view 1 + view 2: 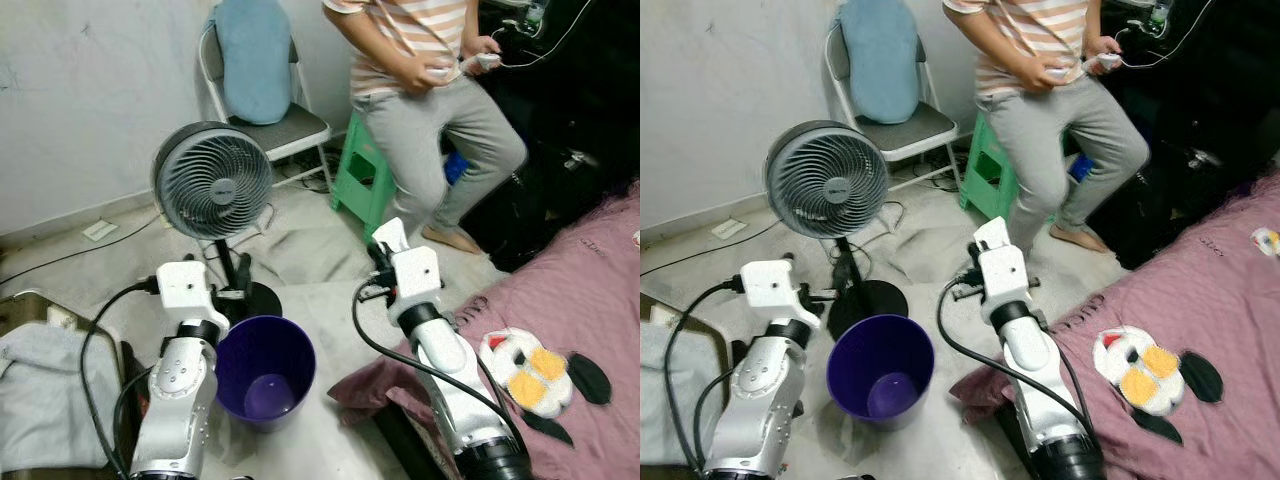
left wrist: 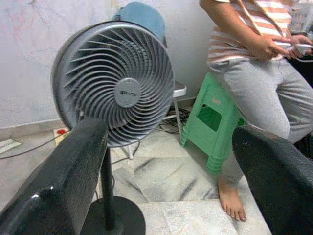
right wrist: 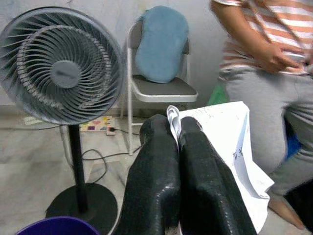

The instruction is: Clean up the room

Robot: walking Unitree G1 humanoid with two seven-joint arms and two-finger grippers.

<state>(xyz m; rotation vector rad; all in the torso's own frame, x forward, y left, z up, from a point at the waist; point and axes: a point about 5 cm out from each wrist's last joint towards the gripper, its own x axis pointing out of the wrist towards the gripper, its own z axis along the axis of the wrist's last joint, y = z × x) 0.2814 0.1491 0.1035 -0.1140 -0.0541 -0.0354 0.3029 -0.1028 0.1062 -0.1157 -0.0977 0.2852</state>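
Holding a sheet of white paper [image 3: 230,147] pinched flat between the closed fingers of my right gripper [image 3: 177,128], I have it raised in front of me, to the right of the purple bin [image 1: 265,370] on the floor. It is thin, light and floppy, so it should droop and flutter; a grip near the edge, as I seem to have, looks enough, though I cannot tell how deep the fingers bite. My left gripper [image 2: 166,161] hangs with fingers spread wide and nothing between them, near the bin's rim and facing the grey fan [image 1: 212,180]. A person [image 1: 430,90] sits on a green stool [image 1: 362,175] beyond.
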